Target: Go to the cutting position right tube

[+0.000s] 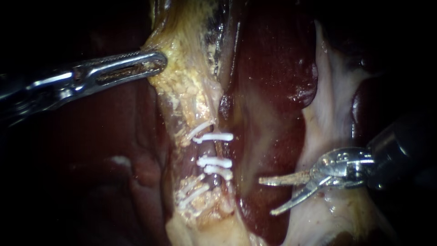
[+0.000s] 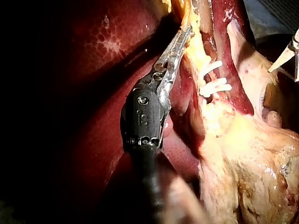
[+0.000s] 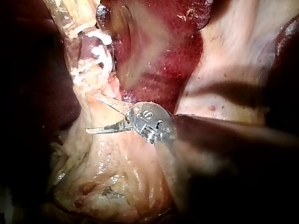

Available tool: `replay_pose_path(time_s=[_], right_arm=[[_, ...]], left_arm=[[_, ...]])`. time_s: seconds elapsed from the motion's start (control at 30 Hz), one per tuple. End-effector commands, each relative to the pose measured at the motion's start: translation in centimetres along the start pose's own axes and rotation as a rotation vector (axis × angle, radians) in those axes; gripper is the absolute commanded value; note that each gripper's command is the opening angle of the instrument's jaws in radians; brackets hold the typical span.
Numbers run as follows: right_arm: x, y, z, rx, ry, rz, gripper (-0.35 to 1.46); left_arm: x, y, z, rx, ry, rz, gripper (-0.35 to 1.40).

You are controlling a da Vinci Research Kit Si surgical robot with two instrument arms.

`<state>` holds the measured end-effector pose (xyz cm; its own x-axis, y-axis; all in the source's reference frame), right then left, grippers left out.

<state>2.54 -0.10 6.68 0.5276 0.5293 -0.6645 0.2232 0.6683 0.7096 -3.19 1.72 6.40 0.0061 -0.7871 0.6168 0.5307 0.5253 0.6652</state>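
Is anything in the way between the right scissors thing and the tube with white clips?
No tool blocks it. Only a strip of liver lies between the right instrument, its tips open, and the clipped tube.

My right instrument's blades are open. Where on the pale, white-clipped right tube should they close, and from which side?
Probably the bare stretch of the right tube between the upper white clip and the lower two clips. Come from its right side, over the dark red liver: the right instrument points that way, crosswise to the tube.
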Motion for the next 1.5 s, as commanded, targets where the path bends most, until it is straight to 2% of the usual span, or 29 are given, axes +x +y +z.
replay_pose_path(time_s=[0.03,0.17,0.23,0.3,0.43,0.57,0.67,0.87,1.2,1.5], right_arm=[[0.0,-0.01,0.0,0.0,0.0,0.0,1.3],[0.01,-0.01,0.01,0.0,0.0,0.0,1.3],[0.01,-0.01,0.02,0.0,0.0,0.0,1.3],[0.0,0.0,0.03,-0.002,0.001,0.029,1.3],[0.01,0.06,0.09,0.003,0.003,0.102,1.32],[-0.01,0.15,0.21,-0.002,0.005,0.154,1.35],[-0.04,0.22,0.29,-0.002,0.005,0.177,1.35],[-0.01,0.45,0.42,-0.011,0.004,0.212,1.37],[0.05,0.94,0.65,-0.043,-0.042,0.257,1.37],[-0.1,1.21,0.78,-0.055,-0.087,0.288,1.37]], left_arm=[[0.0,0.0,0.0,0.0,0.0,0.0,-0.35],[-0.02,0.0,-0.01,0.001,0.001,-0.001,-0.35],[-0.08,0.02,-0.06,0.005,0.004,-0.004,-0.35],[-0.19,0.07,-0.14,0.007,0.007,-0.009,-0.35],[-0.44,0.19,-0.41,-0.016,-0.026,-0.023,-0.35],[-0.52,0.24,-0.61,-0.031,-0.044,-0.029,-0.35],[-0.51,0.22,-0.7,-0.036,-0.044,-0.029,-0.35],[-0.51,0.16,-0.77,-0.042,-0.048,-0.029,-0.35],[-0.51,0.07,-0.82,-0.047,-0.05,-0.029,-0.35],[-0.5,0.03,-0.83,-0.05,-0.051,-0.029,-0.35]])
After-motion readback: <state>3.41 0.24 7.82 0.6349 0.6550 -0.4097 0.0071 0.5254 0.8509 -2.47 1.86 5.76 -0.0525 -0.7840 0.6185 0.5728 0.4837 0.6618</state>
